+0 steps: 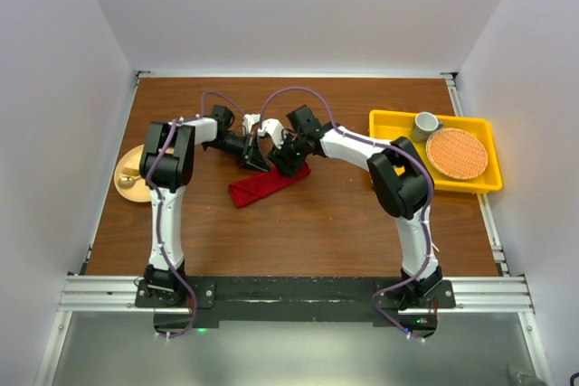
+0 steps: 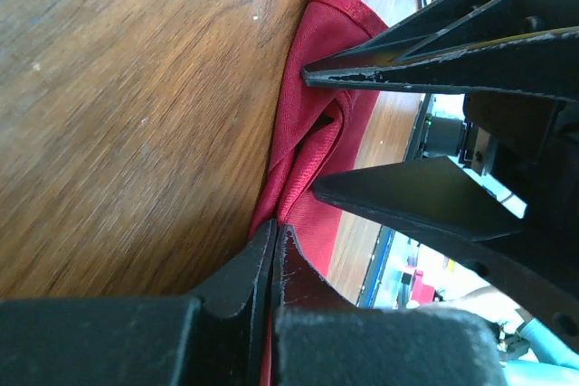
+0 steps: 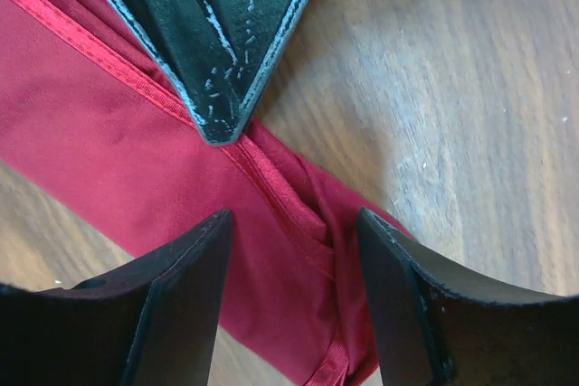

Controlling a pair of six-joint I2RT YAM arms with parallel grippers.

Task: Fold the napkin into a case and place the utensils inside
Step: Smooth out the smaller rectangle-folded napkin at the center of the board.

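Note:
The deep-red napkin lies on the wooden table, folded into a narrow slanted strip. My left gripper is shut on a hem of the napkin near its far end, and red cloth shows between the jaws. My right gripper is open, with its fingers low on either side of the rumpled end of the napkin. Both grippers meet over that end: left gripper, right gripper. I cannot make out the utensils.
A yellow tray at the right holds a grey cup and a round orange woven mat. A round tan plate sits at the left edge, half behind the left arm. White walls close in the table.

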